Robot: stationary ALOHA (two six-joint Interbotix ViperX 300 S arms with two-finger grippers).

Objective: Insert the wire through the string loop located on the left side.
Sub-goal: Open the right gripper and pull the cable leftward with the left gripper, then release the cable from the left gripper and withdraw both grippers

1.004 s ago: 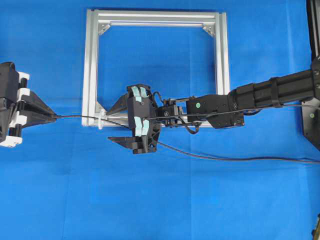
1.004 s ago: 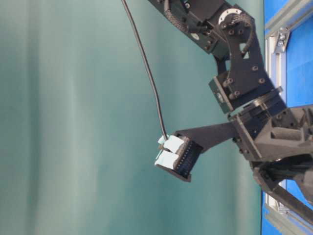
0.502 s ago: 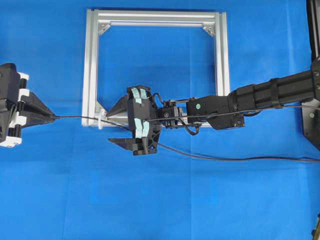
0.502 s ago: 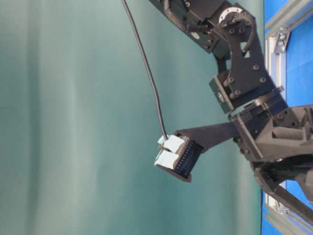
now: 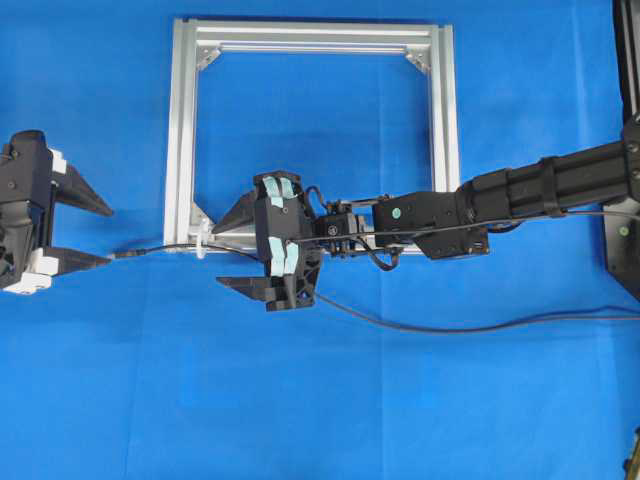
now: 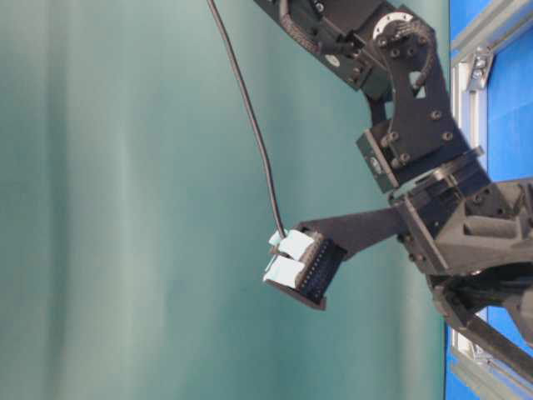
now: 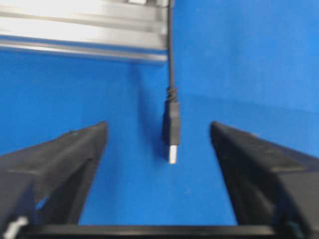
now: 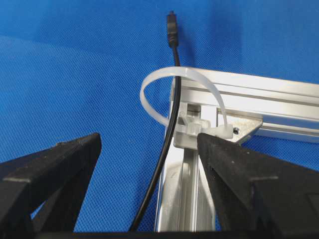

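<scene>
The wire [image 5: 160, 247] is a thin black cable that runs through the string loop [image 5: 203, 243] at the silver frame's [image 5: 178, 130] lower left corner. Its plug [image 5: 125, 253] lies on the blue cloth left of the frame. My left gripper [image 5: 100, 232] is open, its fingers astride the plug [image 7: 171, 132] without touching it. My right gripper [image 5: 232, 250] is open just right of the loop. In the right wrist view the wire [image 8: 164, 149] passes under the white loop [image 8: 179, 72] and between the open fingers [image 8: 65, 164] of the right gripper [image 8: 148, 142].
The rest of the wire [image 5: 470, 325] trails right across the blue cloth, below the right arm [image 5: 520, 195]. The frame's inside [image 5: 320, 130] is bare cloth. A black mount [image 5: 625, 250] stands at the right edge.
My left gripper has opened and let go of the wire's plug, which now lies on the cloth. The wire has gone slack and sags on the right. The right gripper has hardly moved.
</scene>
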